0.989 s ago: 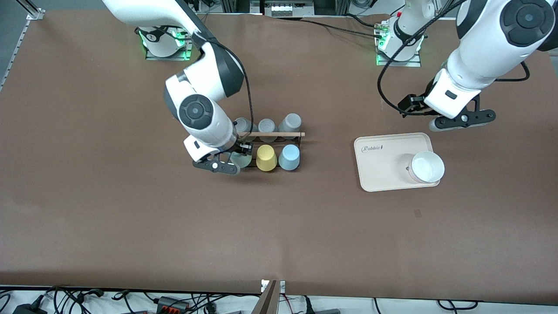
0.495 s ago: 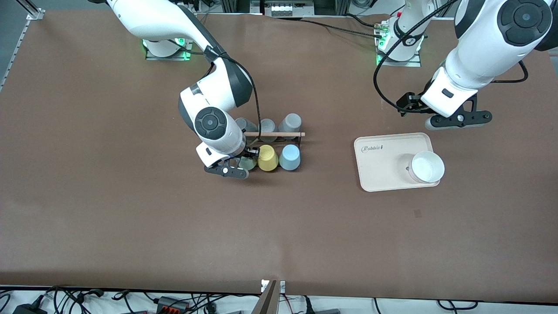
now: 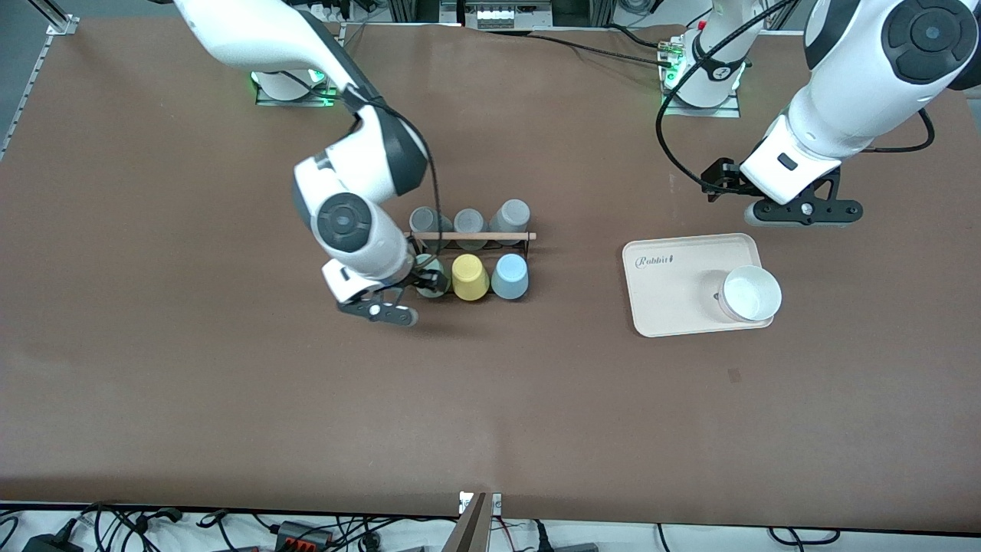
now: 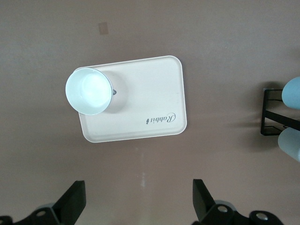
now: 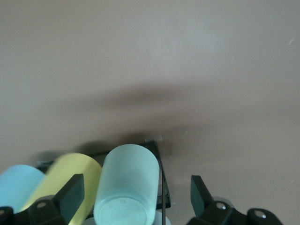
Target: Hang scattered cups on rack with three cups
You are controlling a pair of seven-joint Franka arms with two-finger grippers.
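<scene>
Needed a straight, slow lift of right gripper (image 5: pixel 136 193), fingers apart astride mint-green cup (image 3: pixel 431 277) on rack (image 3: pixel 529 239), nine o'clock of yellow cup (image 3: pixel 468 277). Saw left gripper (image 4: pixel 138 201), likewise spread, idle over table (image 3: pixel 230 383) at tray's (image 3: pixel 674 310) one o'clock.

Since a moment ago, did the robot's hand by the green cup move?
Yes. The right gripper, open, has shifted only a little. The mint-green cup sits on the rack.
</scene>
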